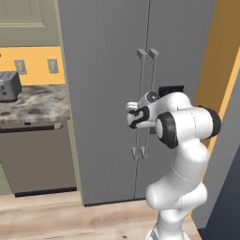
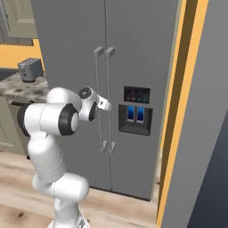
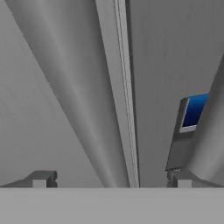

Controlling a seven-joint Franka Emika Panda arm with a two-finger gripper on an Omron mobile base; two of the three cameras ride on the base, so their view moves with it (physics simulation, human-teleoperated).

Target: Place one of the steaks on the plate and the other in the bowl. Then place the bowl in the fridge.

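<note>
My pincer (image 3: pixel 111 179) stands wide apart and holds nothing; its two tips rise far from each other at the bottom of the hand view. The fridge (image 1: pixel 117 93) is straight in front of my pincer, very near, with both doors closed. The handles (image 1: pixel 146 103) are long and vertical, so their long axis runs up and down, and they stand side by side at the seam between the doors. In the hand view the seam (image 3: pixel 122 96) passes between my tips. I judge that my next move is to take one handle, so my tips must go on both sides of it.

The right base view shows the dispenser (image 2: pixel 135 113) on the door, beside my pincer. The left base view shows a kitchen counter (image 1: pixel 33 105) with a toaster (image 1: pixel 9 86), well apart from my pincer.
</note>
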